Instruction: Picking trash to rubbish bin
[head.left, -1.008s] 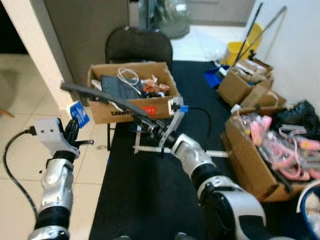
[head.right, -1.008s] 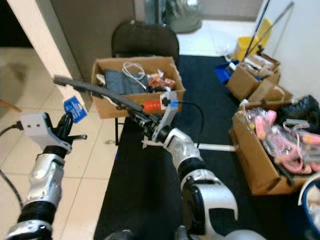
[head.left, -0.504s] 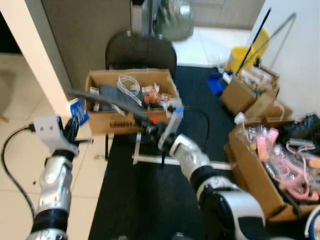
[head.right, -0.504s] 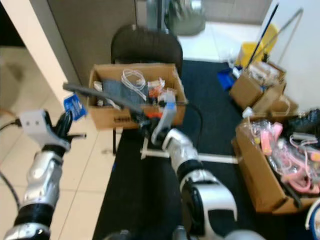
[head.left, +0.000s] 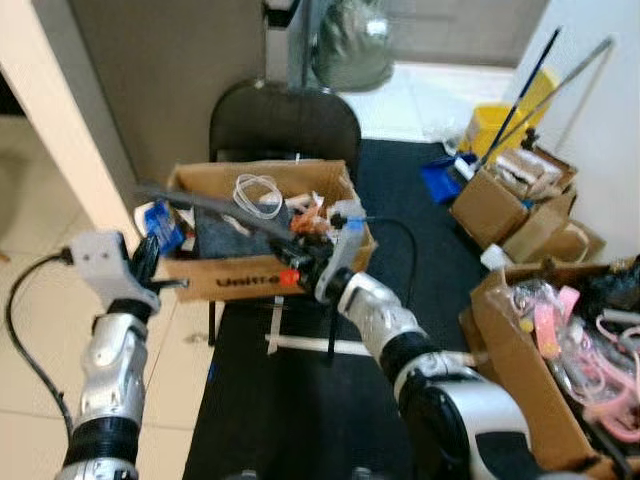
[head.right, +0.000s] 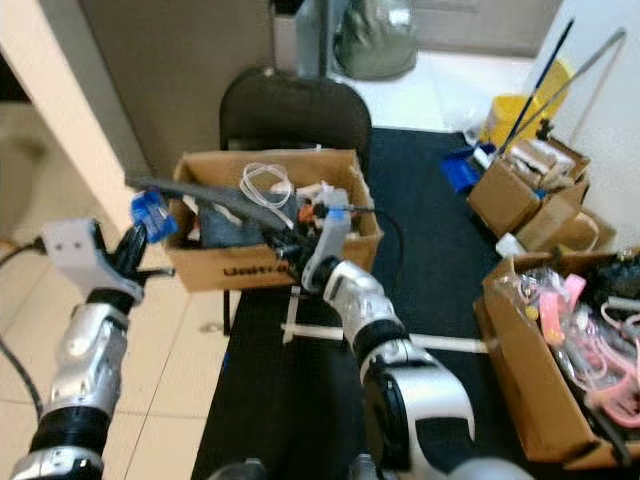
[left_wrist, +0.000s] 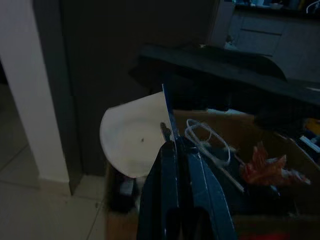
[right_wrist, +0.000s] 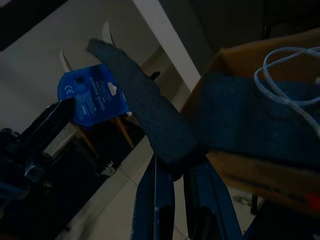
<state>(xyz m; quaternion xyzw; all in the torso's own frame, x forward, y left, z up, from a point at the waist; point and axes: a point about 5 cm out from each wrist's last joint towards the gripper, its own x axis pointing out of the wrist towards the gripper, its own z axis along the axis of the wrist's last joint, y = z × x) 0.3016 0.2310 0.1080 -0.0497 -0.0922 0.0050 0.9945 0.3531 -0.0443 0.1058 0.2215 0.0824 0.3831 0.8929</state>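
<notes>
Change since earlier frame: right hand (head.left: 293, 250) has sunk slightly, its dark strip still over the cardboard box as before; left hand is still beside the box's corner; part of the shift is camera motion.
Right hand: fingers pressed on the near end of a long dark flat strip (head.left: 215, 203), seen clamped between them in the right wrist view (right_wrist: 145, 107).
Strip: runs from the right hand toward 10 o'clock, crossing above the box's open top, far tip past the box's left wall.
Left hand (head.left: 150, 258): at 9 o'clock of the box, fingers pinching a small blue round packet (head.left: 164, 225); in the left wrist view the packet shows its pale underside (left_wrist: 135, 140) held edge-on between the fingers.
Cardboard box (head.left: 340, 185): rests on a black chair (head.left: 285, 120), at 12 o'clock of the robot; holds a dark cloth (head.left: 235, 232), a coil of white cable (head.left: 257, 192) and orange wrappers (head.left: 310, 212).
Floor: black mat (head.left: 300, 400) under the chair, pale tiles at 9 o'clock.
Surroundings: open carton of pink items (head.left: 570, 340) at 3 o'clock; smaller cartons (head.left: 515, 205) and a yellow bucket (head.left: 493, 120) at 2 o'clock.
</notes>
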